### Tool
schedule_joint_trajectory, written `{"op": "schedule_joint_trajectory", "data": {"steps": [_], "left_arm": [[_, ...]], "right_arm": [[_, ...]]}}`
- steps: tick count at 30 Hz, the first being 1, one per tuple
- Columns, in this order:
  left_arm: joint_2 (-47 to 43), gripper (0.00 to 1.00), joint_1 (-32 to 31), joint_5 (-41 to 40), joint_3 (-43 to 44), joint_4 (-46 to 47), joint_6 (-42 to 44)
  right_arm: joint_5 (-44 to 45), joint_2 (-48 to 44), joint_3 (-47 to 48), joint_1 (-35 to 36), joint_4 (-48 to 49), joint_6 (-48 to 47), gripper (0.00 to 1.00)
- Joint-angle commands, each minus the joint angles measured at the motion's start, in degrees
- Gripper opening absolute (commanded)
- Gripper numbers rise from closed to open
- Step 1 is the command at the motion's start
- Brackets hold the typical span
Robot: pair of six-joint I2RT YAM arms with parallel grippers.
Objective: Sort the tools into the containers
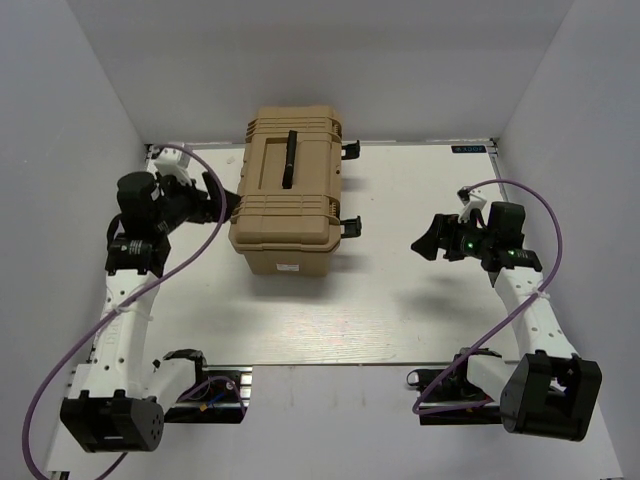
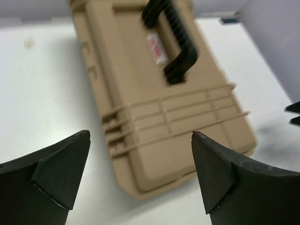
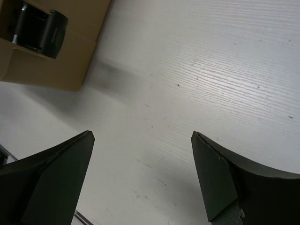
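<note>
The container, a tan toolbox (image 1: 290,195) with a ribbed lid, stands shut at the middle back of the table, its black handle (image 1: 291,160) lying on top. The left wrist view shows the same toolbox (image 2: 159,108) and its handle (image 2: 174,42) from close up. My left gripper (image 1: 228,200) hovers just left of the box, open and empty (image 2: 140,134). My right gripper (image 1: 422,243) is to the right of the box, apart from it, open and empty over bare table (image 3: 143,134). The tools are out of view.
Two black latches (image 1: 352,150) (image 1: 352,225) stick out from the toolbox's right side; one latch (image 3: 40,30) shows in the right wrist view. The white table (image 1: 400,310) is walled in by grey panels on the left, back and right.
</note>
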Motion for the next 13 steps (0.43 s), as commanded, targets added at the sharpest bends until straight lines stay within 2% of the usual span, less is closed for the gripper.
{"op": "schedule_joint_trajectory", "data": {"steps": [1, 7, 13], "left_arm": [[-3.5, 1.00, -0.3, -6.5, -5.2, -2.4, 1.1], [-14.3, 1.00, -0.8, -1.2, -17.1, 6.7, 3.0], [-23.0, 1.00, -1.4, -1.4, -25.8, 12.6, 3.0]], "right_arm": [[4.7, 0.8, 1.0, -0.3, -0.7, 0.4, 0.91], [13.6, -1.5, 1.5, -0.4, 0.6, 4.8, 0.91], [12.7, -5.5, -1.9, -0.8, 4.2, 3.4, 0.91]]}}
